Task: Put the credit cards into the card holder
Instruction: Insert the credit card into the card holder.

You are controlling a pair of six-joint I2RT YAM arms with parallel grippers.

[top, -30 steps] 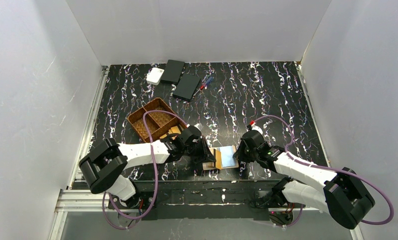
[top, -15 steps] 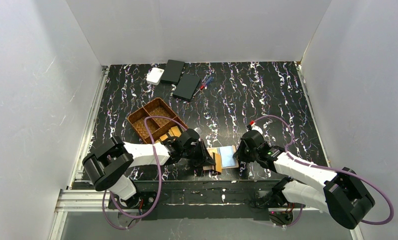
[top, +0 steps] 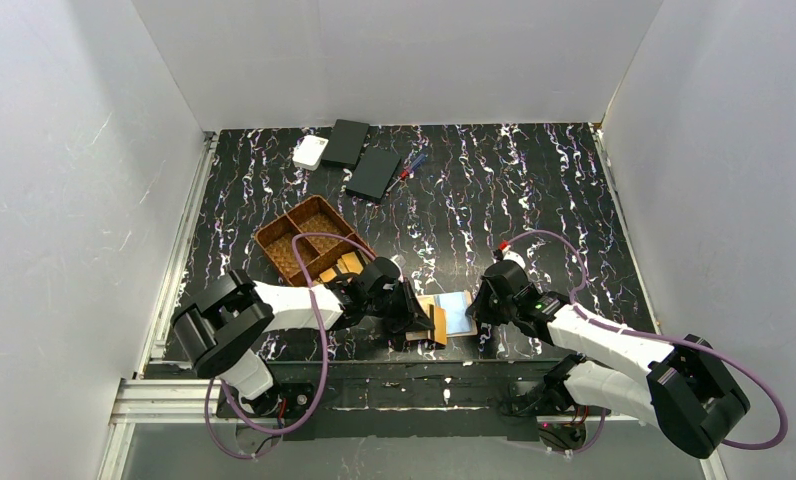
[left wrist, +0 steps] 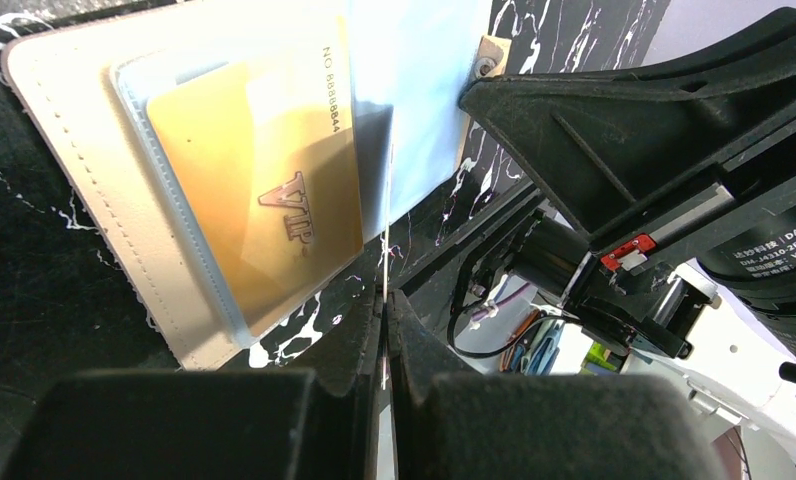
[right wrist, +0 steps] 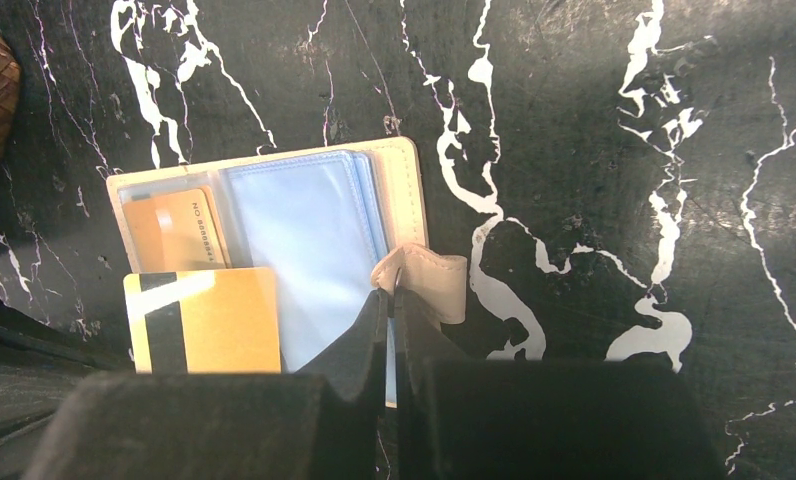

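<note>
The card holder lies open at the near edge of the bench, hemmed in on both sides. The left pincer pinches a gold card over its left half, and the right pincer is clamped on its tab. Bare bench borders it only on the far side. A woven tray crowds the left arm. The middle and right of the bench lie open.

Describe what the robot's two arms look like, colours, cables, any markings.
The left arm and right arm are alike: white shells between chunky black joint housings, with a purple cable looping along each. The jaws are black and blocky. The right arm has a small green light, and its black motor carries white lettering.
</note>
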